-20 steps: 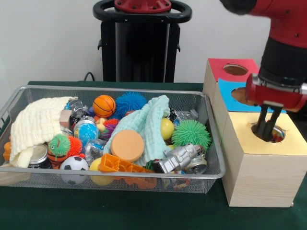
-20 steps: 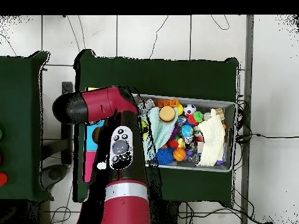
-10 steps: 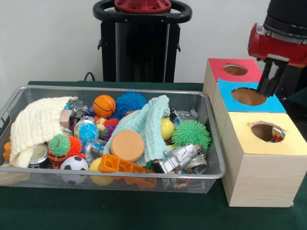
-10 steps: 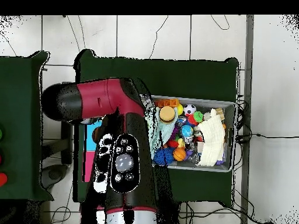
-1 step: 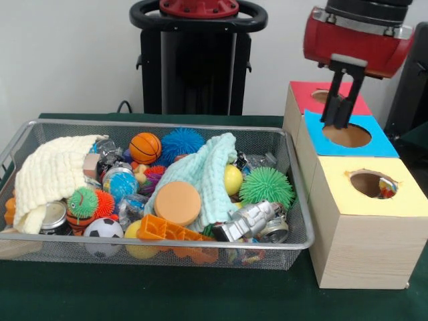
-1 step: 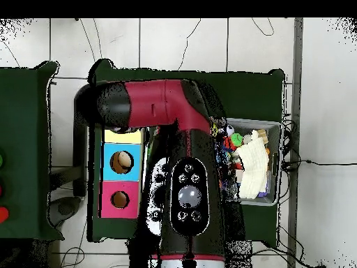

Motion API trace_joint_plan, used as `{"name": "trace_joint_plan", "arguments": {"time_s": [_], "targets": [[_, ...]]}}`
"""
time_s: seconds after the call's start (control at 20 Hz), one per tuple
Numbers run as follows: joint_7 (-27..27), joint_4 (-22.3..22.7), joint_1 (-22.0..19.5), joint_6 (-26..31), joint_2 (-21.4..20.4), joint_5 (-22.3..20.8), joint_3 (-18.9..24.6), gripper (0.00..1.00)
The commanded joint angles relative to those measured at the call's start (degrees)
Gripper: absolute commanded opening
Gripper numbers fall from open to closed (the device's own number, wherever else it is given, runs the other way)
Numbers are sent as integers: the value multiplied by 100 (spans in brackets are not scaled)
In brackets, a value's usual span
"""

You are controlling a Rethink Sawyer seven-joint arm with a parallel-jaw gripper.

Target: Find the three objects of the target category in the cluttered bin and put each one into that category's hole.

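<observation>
My gripper (image 5: 336, 122) hangs over the blue box (image 5: 374, 144), just above its round hole, closed with nothing between its fingers. The yellow box (image 5: 401, 200) in front holds something coloured inside its hole; the red box (image 5: 307, 90) stands behind. To the left, the wire bin (image 5: 296, 200) holds a basketball (image 5: 145, 147), a blue spiky ball (image 5: 182, 142), a green spiky ball (image 5: 267, 186), a yellow ball (image 5: 232, 179) and a soccer ball (image 5: 103, 229). In the overhead view the arm (image 6: 183, 174) hides the gripper and most of the bin (image 6: 273, 164).
The bin also contains a cream cloth (image 5: 53, 170), a mint cloth (image 5: 200, 170), an orange disc (image 5: 177, 202), an orange grid piece (image 5: 167, 231), a silver figure (image 5: 251, 219) and a can (image 5: 53, 217). From above, the yellow (image 6: 123, 135), blue (image 6: 106, 162) and red (image 6: 104, 199) boxes line up.
The gripper has lifted out of the yellow box's hole and travelled up and leftward, now hanging over the blue box. The bin's contents have not moved.
</observation>
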Motion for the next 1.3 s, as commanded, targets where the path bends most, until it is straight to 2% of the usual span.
{"name": "trace_joint_plan", "arguments": {"time_s": [0.05,0.2,0.4,0.6,0.75,1.0,1.1,1.15,1.2,1.25,1.3], "targets": [[-488,-459,-164,27,610,-276,483,0],[-461,-618,-190,-85,715,-305,486,0],[-251,-842,-172,-555,982,-342,465,0],[-365,-966,-198,-516,1050,-334,451,0],[-724,-1054,-298,-387,1072,-304,561,0],[-625,-765,-150,-113,794,-237,460,0],[-1157,-771,-287,18,796,-310,589,0],[-1854,-831,-460,384,783,-360,759,0],[-2209,-854,-537,538,761,-416,827,0],[-2880,-778,-722,719,754,-434,1072,0],[-3010,-688,-772,625,705,-493,1092,0]]}}
